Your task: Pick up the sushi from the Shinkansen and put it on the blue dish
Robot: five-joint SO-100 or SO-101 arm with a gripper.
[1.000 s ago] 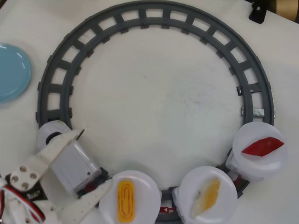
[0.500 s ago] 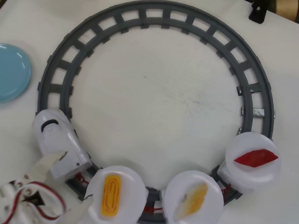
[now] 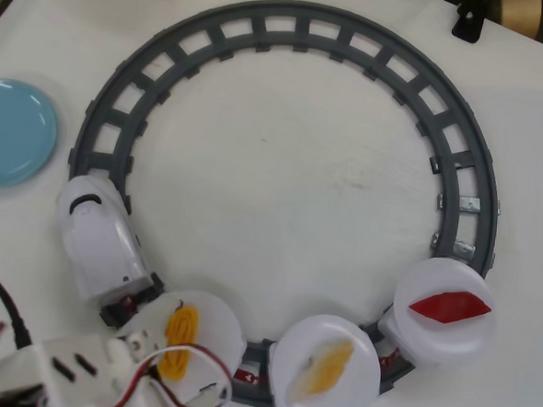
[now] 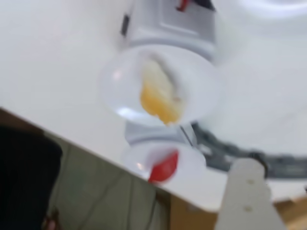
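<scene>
The white Shinkansen [image 3: 99,239] stands on the grey ring track [image 3: 300,30] at the left, pulling three white plates. The pale orange-and-cream sushi [image 3: 324,366] lies on the middle plate [image 3: 357,393]; it also shows, blurred, in the wrist view [image 4: 158,96]. A yellow ridged piece [image 3: 180,338] lies on the first plate and a red diamond piece [image 3: 450,307] on the last. The blue dish [image 3: 8,132] sits at the far left, with nothing on it. My gripper [image 3: 138,352] hovers over the first plate's left edge. Only one white finger [image 4: 247,191] shows, holding nothing.
The arm's white body with red, white and black wires [image 3: 21,373] fills the bottom left corner. A black bracket [image 3: 469,20] stands at the back right. In the wrist view the table's edge [image 4: 72,139] runs diagonally, with the floor beyond.
</scene>
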